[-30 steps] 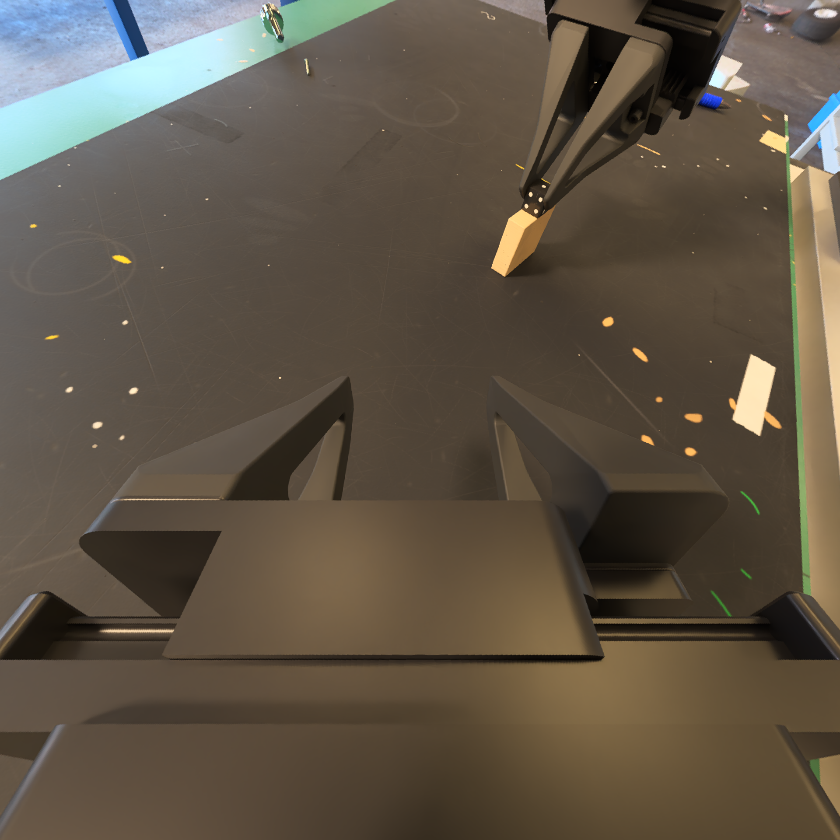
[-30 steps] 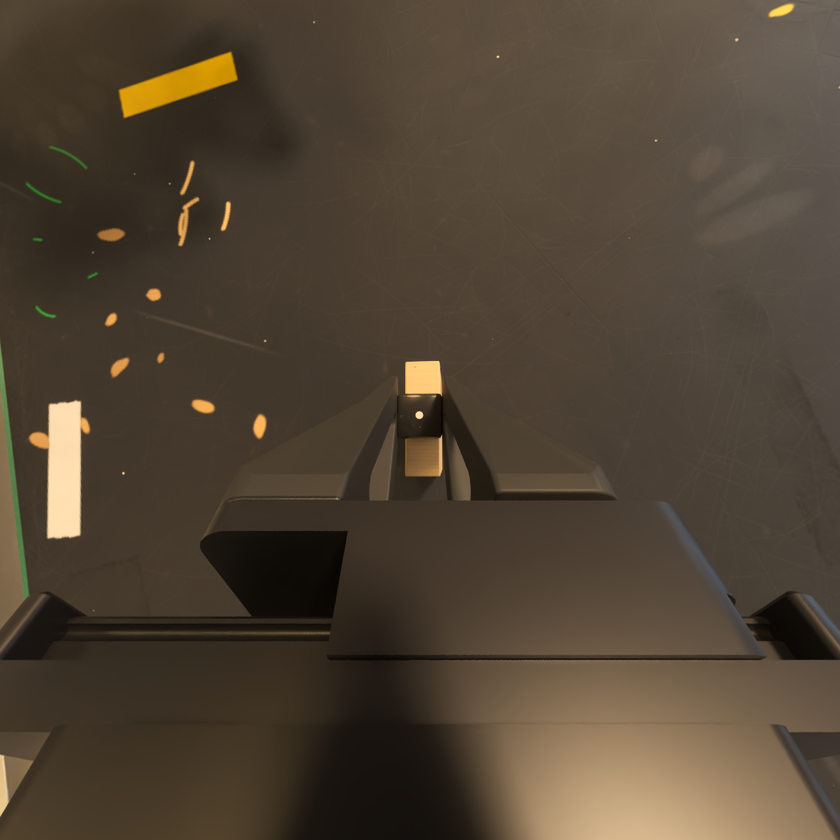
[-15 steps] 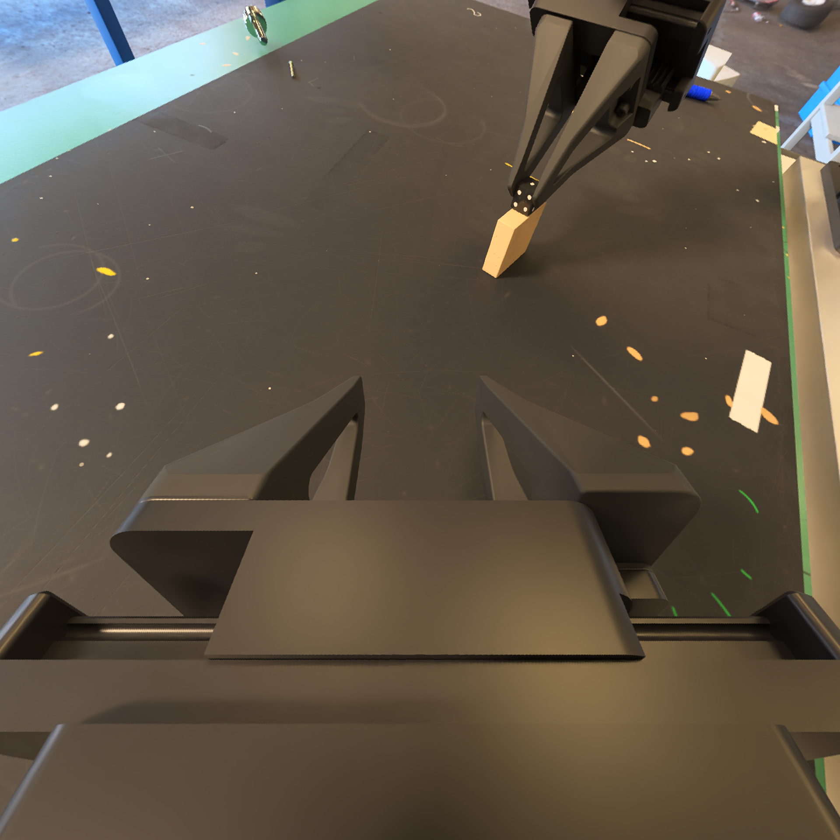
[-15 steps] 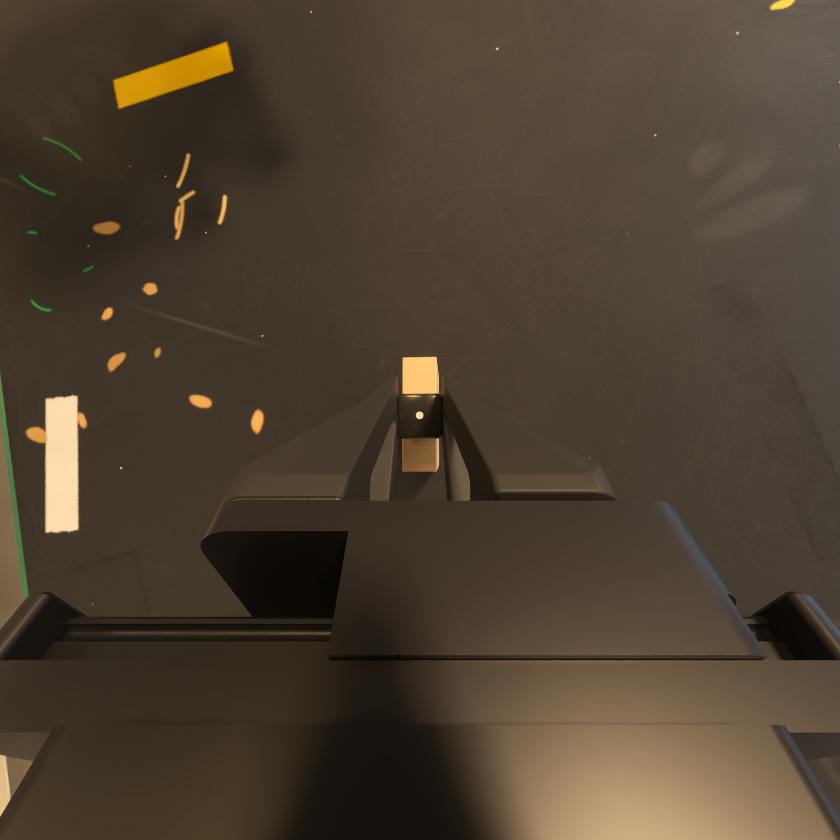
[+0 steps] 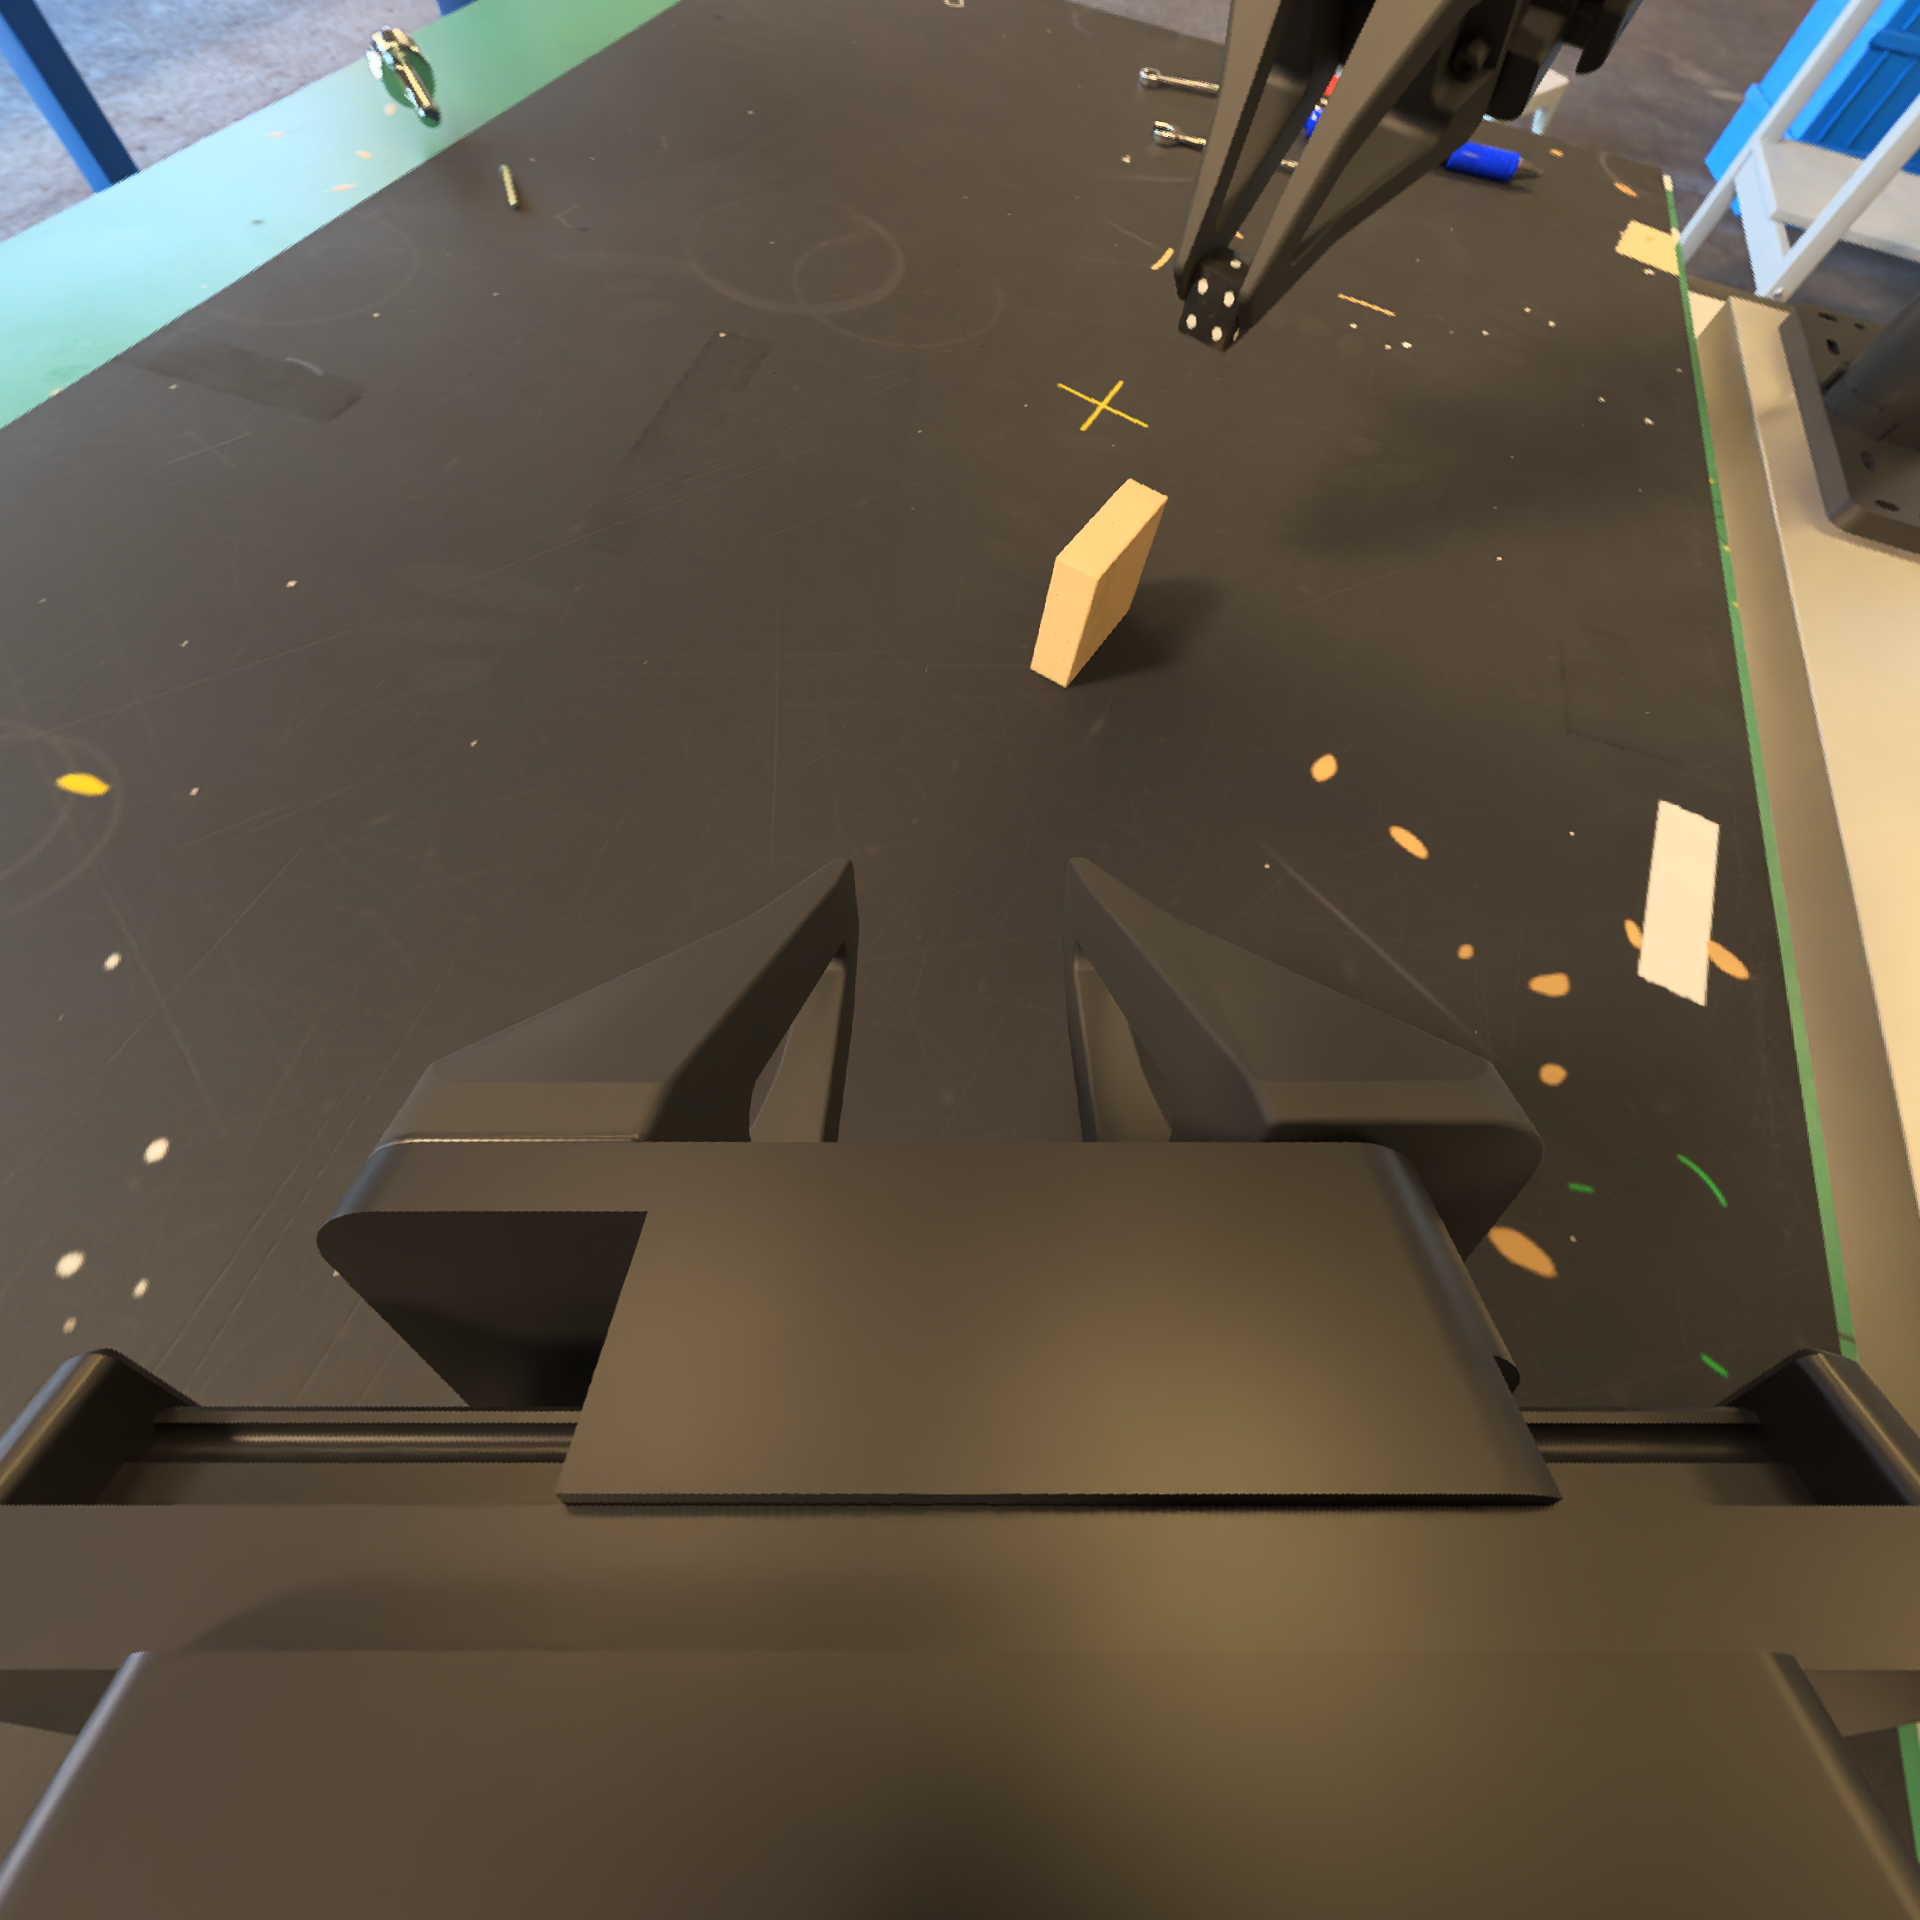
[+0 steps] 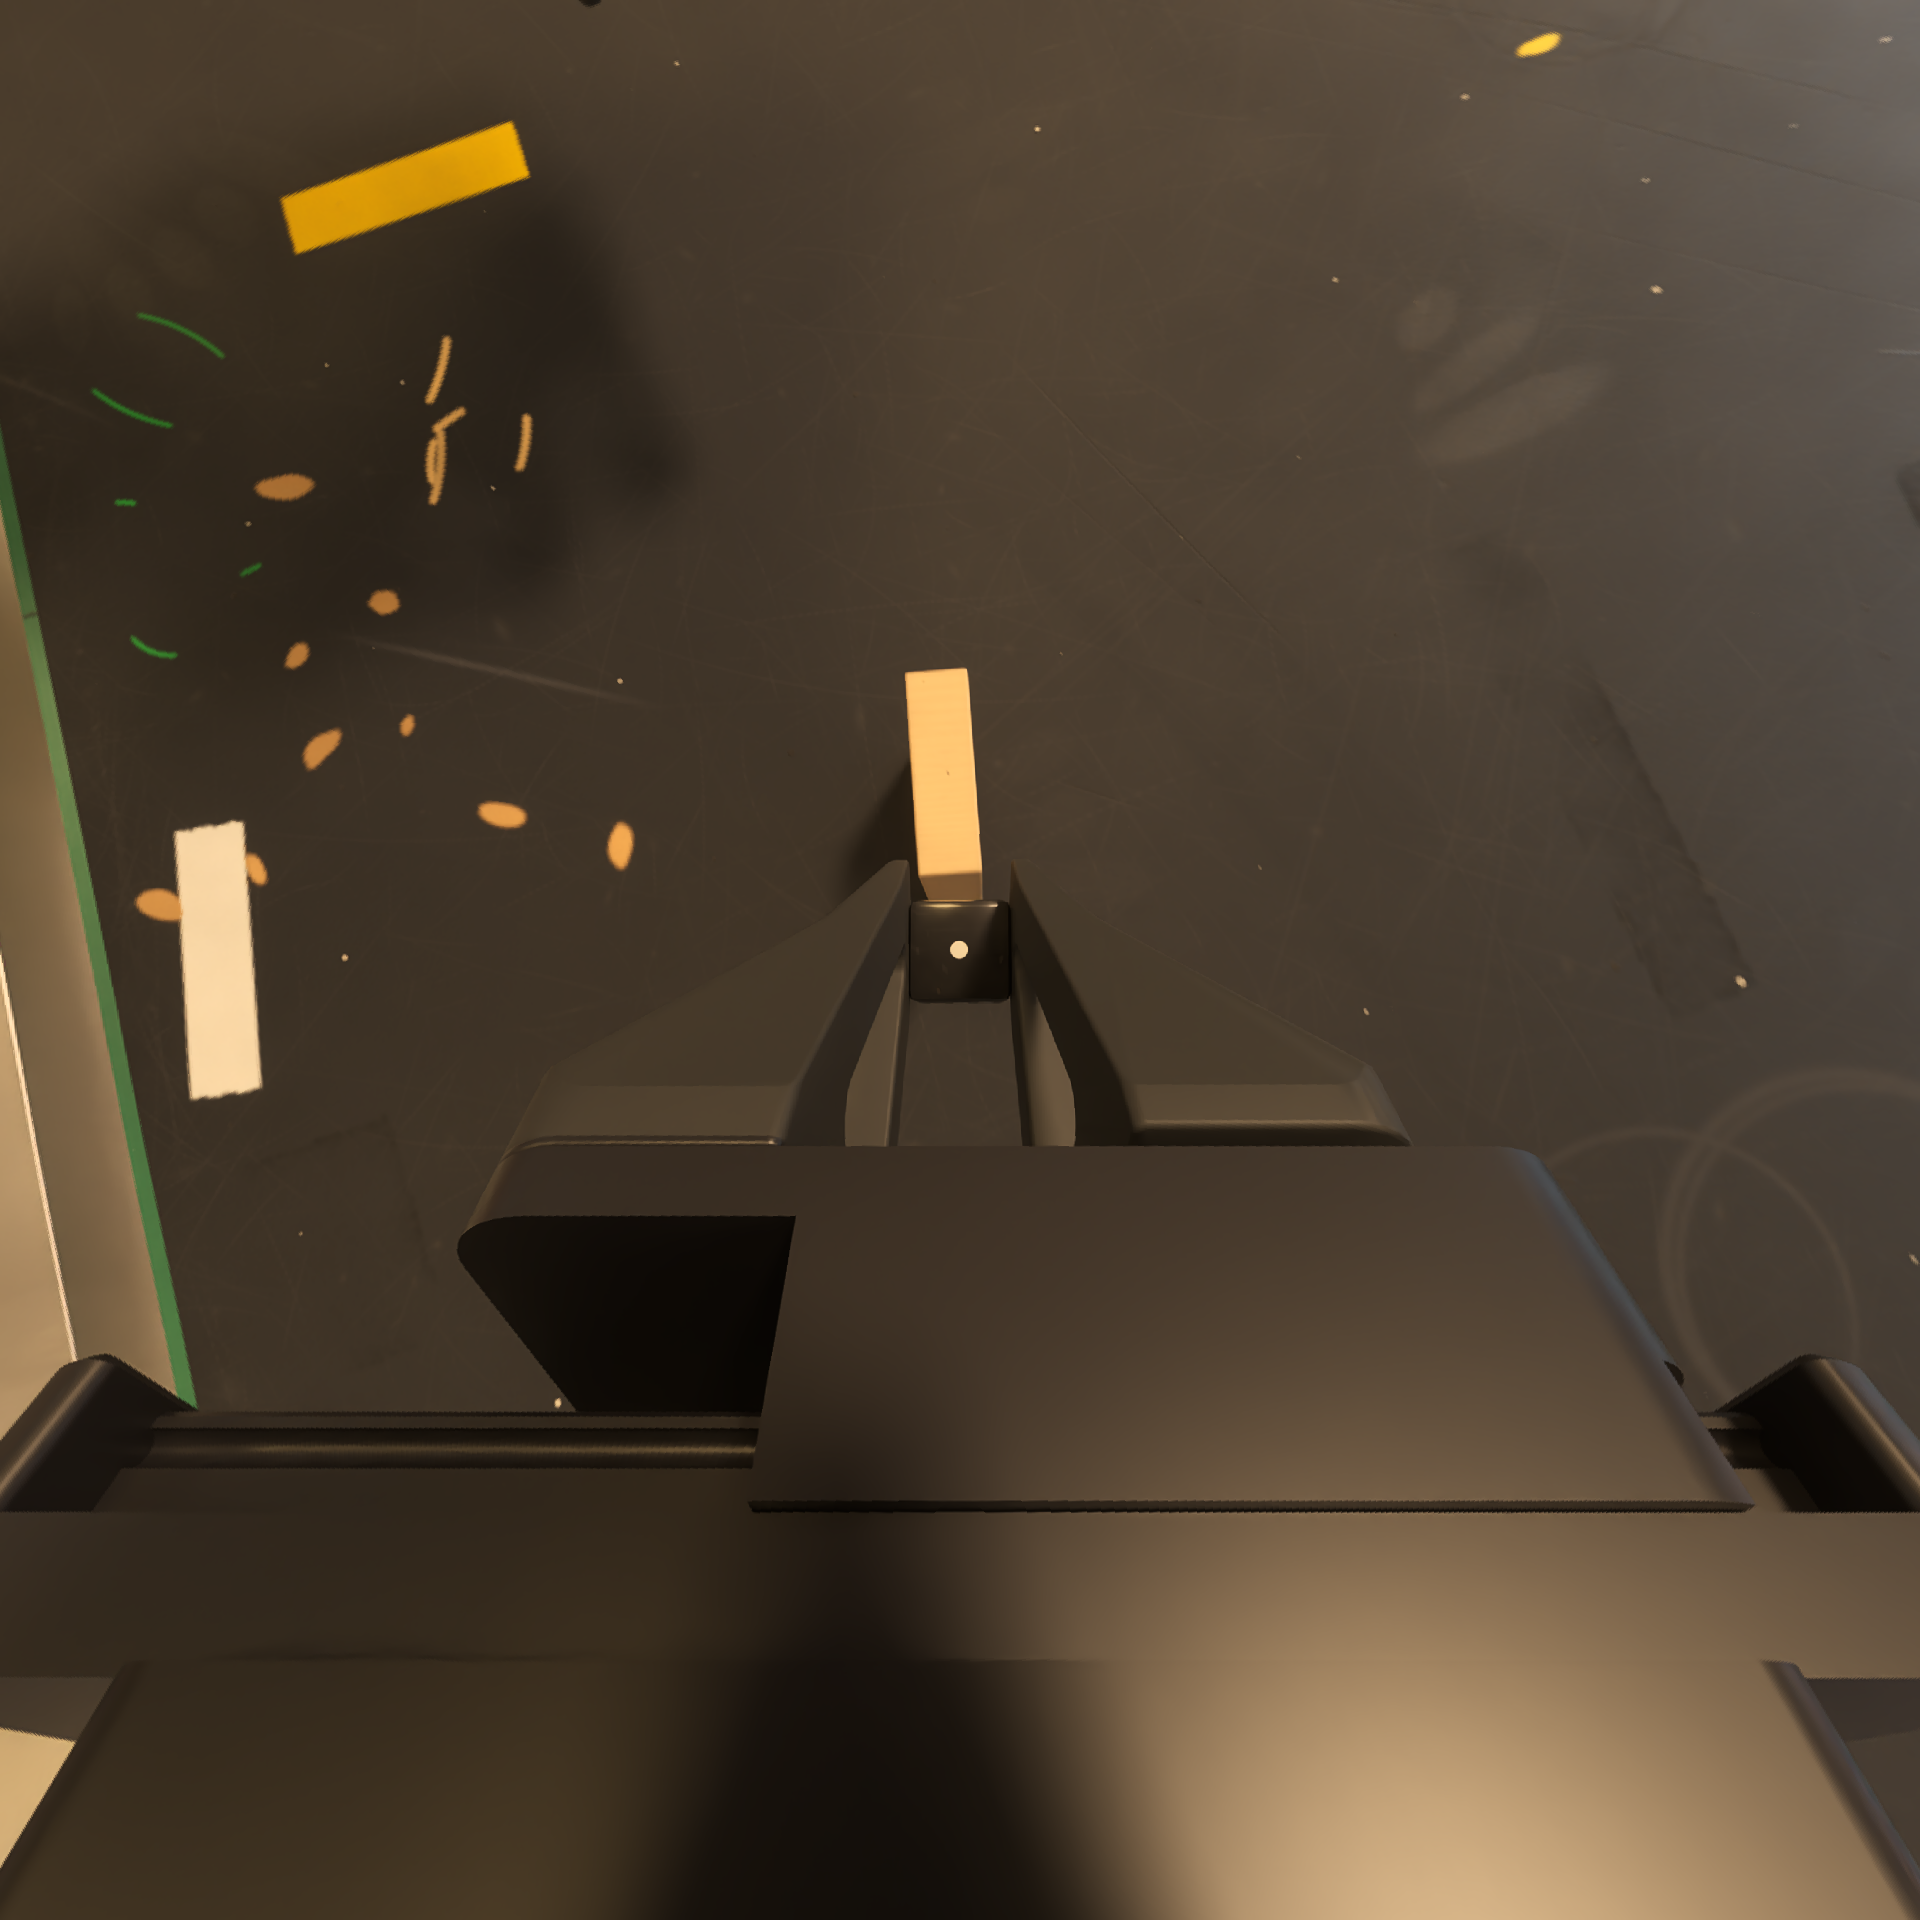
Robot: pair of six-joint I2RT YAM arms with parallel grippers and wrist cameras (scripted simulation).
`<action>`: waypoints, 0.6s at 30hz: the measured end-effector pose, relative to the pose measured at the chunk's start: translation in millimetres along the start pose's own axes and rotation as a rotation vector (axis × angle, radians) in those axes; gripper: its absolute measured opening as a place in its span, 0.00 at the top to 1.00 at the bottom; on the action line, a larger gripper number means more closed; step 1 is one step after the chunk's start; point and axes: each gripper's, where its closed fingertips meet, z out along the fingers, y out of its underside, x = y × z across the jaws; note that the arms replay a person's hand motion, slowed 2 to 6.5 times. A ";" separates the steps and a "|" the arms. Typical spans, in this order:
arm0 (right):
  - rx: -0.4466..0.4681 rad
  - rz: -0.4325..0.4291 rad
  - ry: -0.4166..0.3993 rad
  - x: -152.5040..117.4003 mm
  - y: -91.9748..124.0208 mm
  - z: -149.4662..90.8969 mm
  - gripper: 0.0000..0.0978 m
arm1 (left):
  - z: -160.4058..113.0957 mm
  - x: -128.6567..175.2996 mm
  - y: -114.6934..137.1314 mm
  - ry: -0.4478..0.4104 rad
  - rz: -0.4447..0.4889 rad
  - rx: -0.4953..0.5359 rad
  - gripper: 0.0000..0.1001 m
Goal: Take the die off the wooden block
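A black die with white dots [image 5: 1210, 303] is clamped between the fingertips of my right gripper [image 5: 1216, 312], held in the air above and beyond the wooden block [image 5: 1096, 582]. The tan block stands on its end on the black table, with nothing on top. In the right wrist view the die [image 6: 958, 950] sits between the fingers, with the block [image 6: 943, 781] lower and farther ahead. My left gripper [image 5: 961, 883] is open and empty, low over the table in front of the block.
A white tape strip [image 5: 1675, 902] and orange flecks lie right of the block. A yellow cross mark [image 5: 1101, 405] is behind it. Bolts [image 5: 1174, 81] and a blue pen [image 5: 1486, 161] lie at the far edge. A metal rail [image 5: 1808, 582] runs along the right side.
My right gripper has lifted the die off the block's top and carried it up and away. My left gripper's fingers have come closer together.
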 end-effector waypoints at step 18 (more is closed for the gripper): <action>0.046 0.048 0.135 10.1 25.5 -45.4 0.84 | 53.9 17.9 -0.5 0.159 0.109 -0.242 0.67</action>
